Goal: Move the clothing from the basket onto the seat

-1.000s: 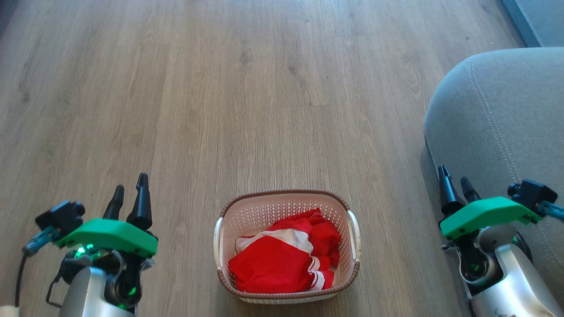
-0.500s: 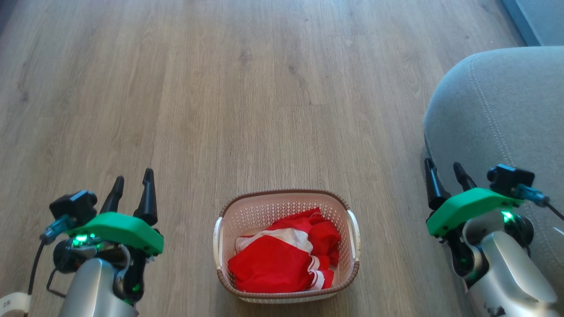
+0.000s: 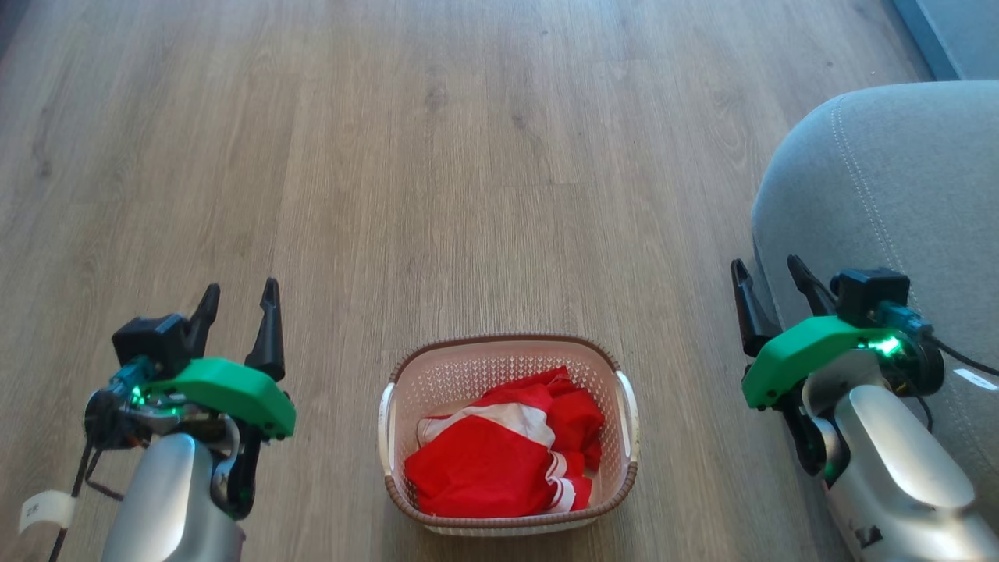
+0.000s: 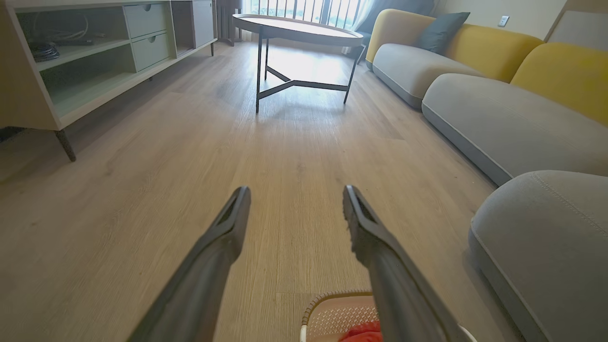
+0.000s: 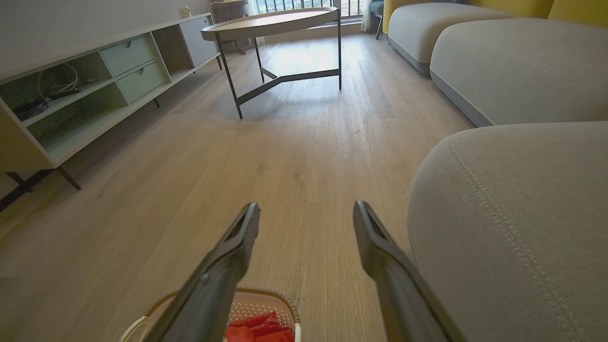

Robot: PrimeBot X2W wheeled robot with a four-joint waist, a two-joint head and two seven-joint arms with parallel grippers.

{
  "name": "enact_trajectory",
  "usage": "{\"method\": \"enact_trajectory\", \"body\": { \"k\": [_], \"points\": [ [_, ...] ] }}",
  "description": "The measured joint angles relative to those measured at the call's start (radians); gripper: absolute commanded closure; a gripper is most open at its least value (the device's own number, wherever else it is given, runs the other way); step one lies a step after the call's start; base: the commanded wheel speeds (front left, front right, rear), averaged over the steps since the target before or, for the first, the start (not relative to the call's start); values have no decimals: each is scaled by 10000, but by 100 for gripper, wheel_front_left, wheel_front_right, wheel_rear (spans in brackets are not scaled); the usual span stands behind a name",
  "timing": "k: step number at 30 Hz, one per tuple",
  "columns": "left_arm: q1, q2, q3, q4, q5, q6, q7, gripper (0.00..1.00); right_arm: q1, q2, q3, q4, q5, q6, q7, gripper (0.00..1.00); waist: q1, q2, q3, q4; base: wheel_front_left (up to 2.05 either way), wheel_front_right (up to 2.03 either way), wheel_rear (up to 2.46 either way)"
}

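Observation:
The basket (image 3: 627,414) stands on the wooden floor at the bottom centre of the head view, cream with a brown rim. Red clothing (image 3: 499,460) with white bands lies crumpled inside it. The grey seat (image 3: 882,195) rises at the right edge. My left gripper (image 3: 240,293) hangs open to the left of the basket, holding nothing. My right gripper (image 3: 766,268) is open between the basket and the seat, also holding nothing. In the left wrist view the basket (image 4: 332,313) and a bit of clothing (image 4: 363,332) peek in at the bottom, as do the basket (image 5: 263,297) and clothing (image 5: 259,330) in the right wrist view.
Ahead stands a round coffee table (image 4: 297,28) on thin dark legs. A low pale cabinet (image 4: 71,61) with shelves and drawers runs along the left. A grey and yellow sofa (image 4: 498,95) lines the right side. Bare wooden floor (image 3: 468,156) stretches ahead of the basket.
Both arms have risen and moved forward. The left gripper has drifted slightly right and the right gripper left, toward the basket. The basket and clothing have not moved.

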Motion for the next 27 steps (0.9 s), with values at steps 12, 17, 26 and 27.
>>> {"method": "enact_trajectory", "body": {
  "k": [12,17,26,27],
  "points": [
    [-252,4,146,102,1298,8,-320,0,-209,-61,-533,46,-1526,0,-351,0,0,0,59,-1,0,0,0],
    [-429,-21,341,282,1854,27,-470,0,-315,-40,-740,54,-2276,0,-470,0,0,0,68,4,0,0,0],
    [-546,-96,466,531,2073,23,-527,0,-427,42,-961,33,-2573,0,-516,0,0,0,99,12,0,0,0],
    [-546,-100,472,535,2073,23,-527,0,-427,44,-961,33,-2573,0,-516,0,0,0,100,13,0,0,0]
  ]
}}
